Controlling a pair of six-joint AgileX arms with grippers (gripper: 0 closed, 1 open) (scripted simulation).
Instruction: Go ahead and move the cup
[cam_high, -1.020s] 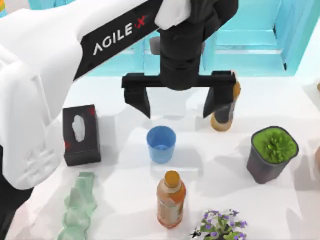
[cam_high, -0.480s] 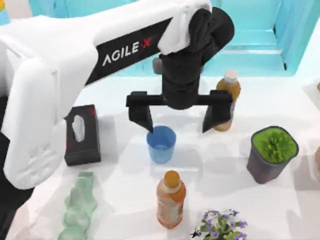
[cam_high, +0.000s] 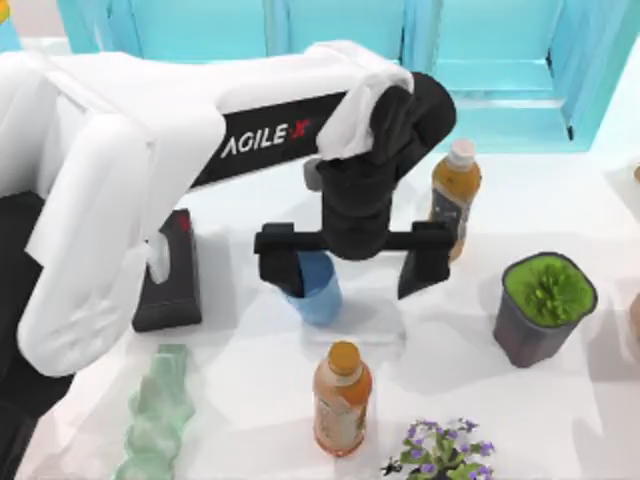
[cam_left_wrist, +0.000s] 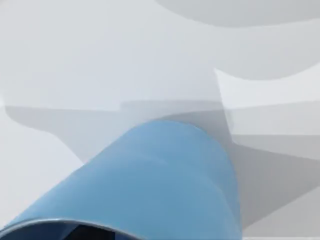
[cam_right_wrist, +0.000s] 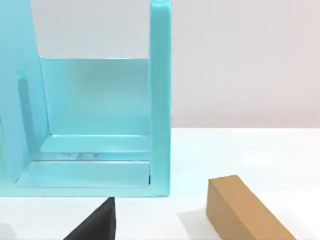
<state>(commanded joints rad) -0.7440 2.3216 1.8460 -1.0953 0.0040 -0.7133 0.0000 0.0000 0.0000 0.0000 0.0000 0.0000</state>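
One left hand (cam_high: 350, 270) hung wide open over the cup (cam_high: 316, 290), its fingers (cam_high: 283, 272) straddling the cup, a bottle (cam_high: 341, 398) nearer than the cup on the desk (cam_high: 450, 360).

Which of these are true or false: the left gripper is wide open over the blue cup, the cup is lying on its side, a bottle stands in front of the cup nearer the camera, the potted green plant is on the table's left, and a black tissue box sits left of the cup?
1. The left gripper is wide open at the cup. True: one finger is at the cup's left rim, the other well off to its right.
2. The cup lies on its side. False: it stands upright.
3. An orange-capped bottle stands nearer the camera than the cup. True.
4. The green plant pot is on the table's left. False: it is on the right.
5. A black tissue box sits left of the cup. True.
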